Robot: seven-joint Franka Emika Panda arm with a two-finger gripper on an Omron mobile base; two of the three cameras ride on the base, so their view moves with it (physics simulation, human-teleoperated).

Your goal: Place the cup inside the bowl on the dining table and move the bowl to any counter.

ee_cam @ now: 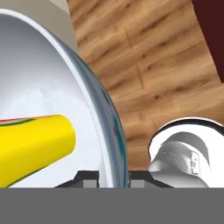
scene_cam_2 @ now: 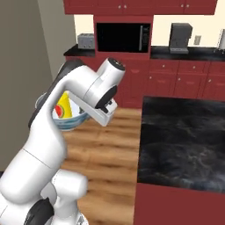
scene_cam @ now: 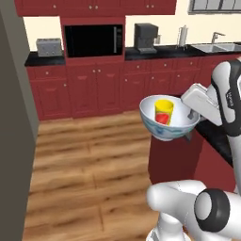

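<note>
The white bowl point(scene_cam: 162, 131) with its faint blue pattern hangs in the air over the wooden floor, just off the near end of the dining table point(scene_cam: 217, 135). The yellow cup point(scene_cam: 164, 111) with a red mark stands inside it. My gripper point(scene_cam: 192, 116) is shut on the bowl's right rim. In the hand view the rim point(ee_cam: 103, 109) runs between my fingertips point(ee_cam: 89, 176), my gripper point(ee_cam: 113, 177) clamps it, and the cup point(ee_cam: 37, 141) lies to the left. From the right base view the bowl point(scene_cam_2: 71, 121) and cup point(scene_cam_2: 64, 108) peek out behind my arm, left of the table point(scene_cam_2: 184, 140).
The counter point(scene_cam: 155, 52) runs along the back wall with a sink point(scene_cam: 217, 47), a coffee machine point(scene_cam: 145, 36) and a toaster point(scene_cam: 49, 46). A microwave point(scene_cam: 93, 40) sits built in between them. A tall grey panel point(scene_cam: 14, 122) stands at the left. Wooden floor point(scene_cam: 89, 164) lies between.
</note>
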